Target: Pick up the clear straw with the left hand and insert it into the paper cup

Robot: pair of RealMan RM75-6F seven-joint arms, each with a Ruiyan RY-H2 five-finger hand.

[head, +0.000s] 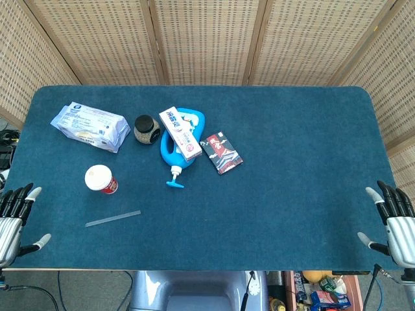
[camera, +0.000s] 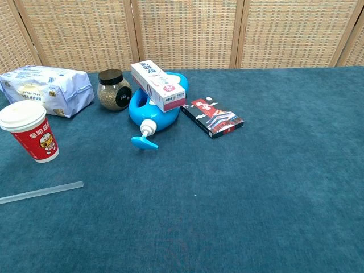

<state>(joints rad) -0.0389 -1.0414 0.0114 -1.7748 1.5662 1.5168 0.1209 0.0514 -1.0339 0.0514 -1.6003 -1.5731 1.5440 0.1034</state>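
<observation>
Two hands wait at the near table edge, both holding nothing: the left hand [head: 14, 220] with fingers spread apart, the right hand [head: 392, 220] likewise splayed. The clear straw [head: 113, 219] lies flat on the blue cloth, well beyond the left fingertips toward the table's middle, with the paper cup [head: 100, 179] standing upright just past it. The straw looks light, thin and slick, likely to roll; pinching near its middle seems safest. Whether the cup's white lid has a hole cannot be made out.

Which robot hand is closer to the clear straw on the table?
Left. The left robot hand rests open at the table edge just left of the clear straw; the right robot hand sits at the opposite edge, far away.
</observation>
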